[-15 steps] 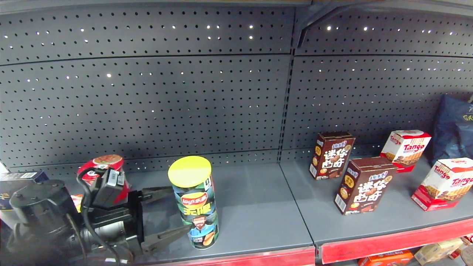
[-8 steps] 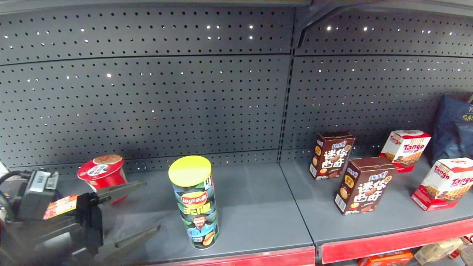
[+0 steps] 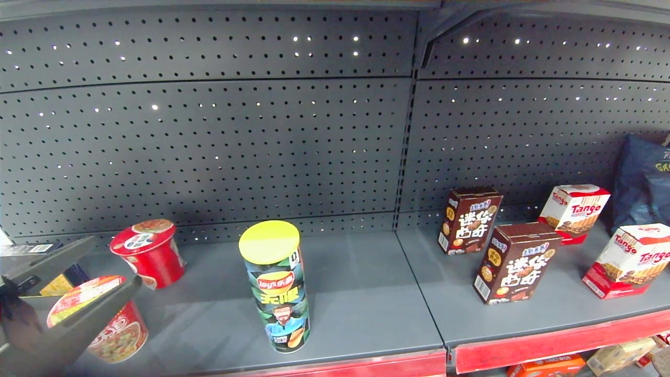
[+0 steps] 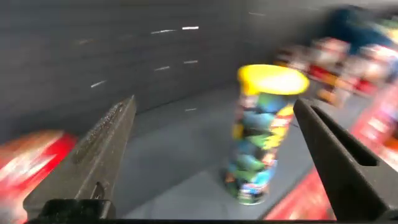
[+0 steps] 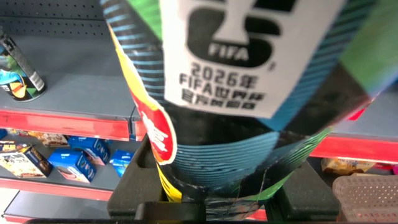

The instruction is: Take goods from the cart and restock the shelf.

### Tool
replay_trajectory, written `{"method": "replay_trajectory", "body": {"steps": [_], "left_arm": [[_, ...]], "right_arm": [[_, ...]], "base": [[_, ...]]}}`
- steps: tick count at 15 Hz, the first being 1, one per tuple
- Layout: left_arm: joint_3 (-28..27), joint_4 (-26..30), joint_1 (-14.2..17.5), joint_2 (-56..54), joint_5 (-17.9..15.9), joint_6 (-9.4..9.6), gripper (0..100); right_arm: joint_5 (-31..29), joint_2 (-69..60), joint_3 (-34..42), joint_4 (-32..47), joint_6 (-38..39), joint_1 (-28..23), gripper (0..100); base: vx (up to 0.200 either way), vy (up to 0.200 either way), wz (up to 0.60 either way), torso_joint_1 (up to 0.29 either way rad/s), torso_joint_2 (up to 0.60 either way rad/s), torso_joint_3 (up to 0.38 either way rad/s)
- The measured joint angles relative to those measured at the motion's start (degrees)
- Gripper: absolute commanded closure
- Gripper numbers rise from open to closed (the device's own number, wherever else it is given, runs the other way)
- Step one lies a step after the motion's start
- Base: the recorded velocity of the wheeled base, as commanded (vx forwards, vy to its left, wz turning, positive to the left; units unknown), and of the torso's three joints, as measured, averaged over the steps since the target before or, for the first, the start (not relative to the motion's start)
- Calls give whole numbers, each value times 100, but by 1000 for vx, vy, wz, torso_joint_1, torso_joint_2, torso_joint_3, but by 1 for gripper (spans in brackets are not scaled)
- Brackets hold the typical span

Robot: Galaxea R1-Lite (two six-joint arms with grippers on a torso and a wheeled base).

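A chips can (image 3: 275,285) with a yellow lid stands upright near the front edge of the grey shelf (image 3: 361,293). My left gripper (image 3: 116,260) is open at the far left of the head view, well apart from that can, with nothing between its fingers. In the left wrist view the same can (image 4: 261,137) stands beyond the open left gripper (image 4: 214,106). My right gripper (image 5: 224,186) is shut on a second chips can (image 5: 236,93), blue and green with a white label, held in front of the shelves.
Two red cup noodles (image 3: 149,251) (image 3: 104,324) and a dark box (image 3: 31,248) stand at the shelf's left. Brown boxes (image 3: 515,262), white-and-red boxes (image 3: 631,259) and a dark blue bag (image 3: 644,178) stand on the right. Bare shelf lies between. The shelf's front edge (image 3: 549,343) is red.
My left gripper has drawn back to the left, away from the standing chips can, staying open. The front red cup noodle has come into view behind it.
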Motion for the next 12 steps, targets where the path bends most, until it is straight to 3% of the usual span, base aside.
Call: {"method": "replay_trajectory", "body": {"steps": [3,6,9,10,11,12], "left_arm": [[-11,1441,71,-1218,633,-39,0],[-71,3182,93,-2728,945,-55,0],[-283,5281,96,-4308,1156,-39,0],[-374,5791,101,-4802,1360,21,0],[-429,6222,107,-5174,1818,128,0],[-424,6537,110,-5399,2352,401,0]], "right_arm": [[0,27,-77,-33,0,9,100],[-9,5,-55,-72,27,-38,100],[-13,-52,-40,-72,82,-115,100],[-60,-85,-33,-72,87,-126,100],[-118,-113,-22,-71,95,-127,100],[-140,-135,-13,-68,106,-126,100]], "base": [[0,0,0,0,0,0],[0,0,0,0,0,0],[0,0,0,0,0,0],[0,0,0,0,0,0],[0,0,0,0,0,0],[0,0,0,0,0,0]]}}
